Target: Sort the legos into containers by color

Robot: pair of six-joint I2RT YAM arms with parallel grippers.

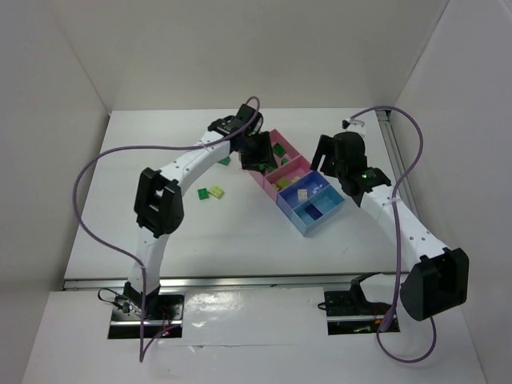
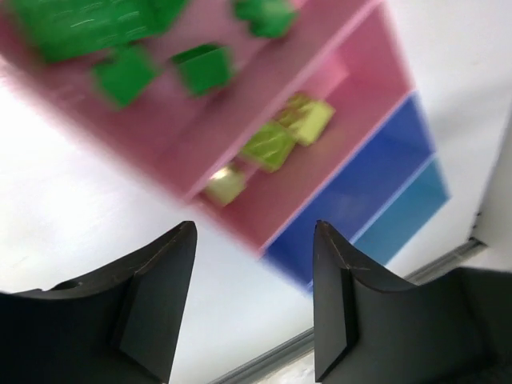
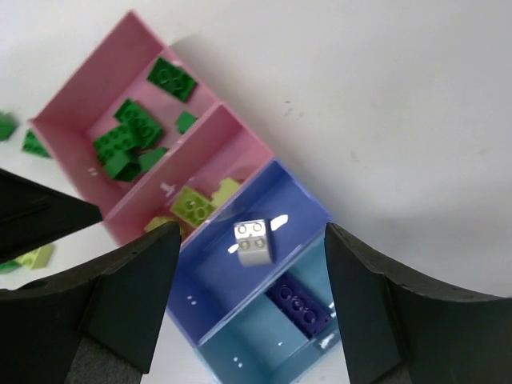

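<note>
The containers are a joined diagonal row (image 1: 282, 140): two pink bins, a blue one and a light blue one. In the right wrist view the far pink bin (image 3: 88, 76) holds several dark green legos (image 3: 132, 136). The second pink bin holds lime legos (image 3: 192, 206), the blue bin (image 3: 208, 280) a cream brick (image 3: 253, 240), and the light blue bin (image 3: 248, 344) a dark purple brick (image 3: 298, 308). My left gripper (image 1: 258, 152) (image 2: 254, 232) is open and empty, over the pink bins' left side. My right gripper (image 1: 328, 160) (image 3: 252, 232) is open and empty above the blue bin.
Loose legos lie on the white table left of the bins: a lime and green pair (image 1: 212, 193) and a green one (image 1: 225, 160). White walls enclose the table. A metal rail (image 1: 392, 144) runs along the right edge.
</note>
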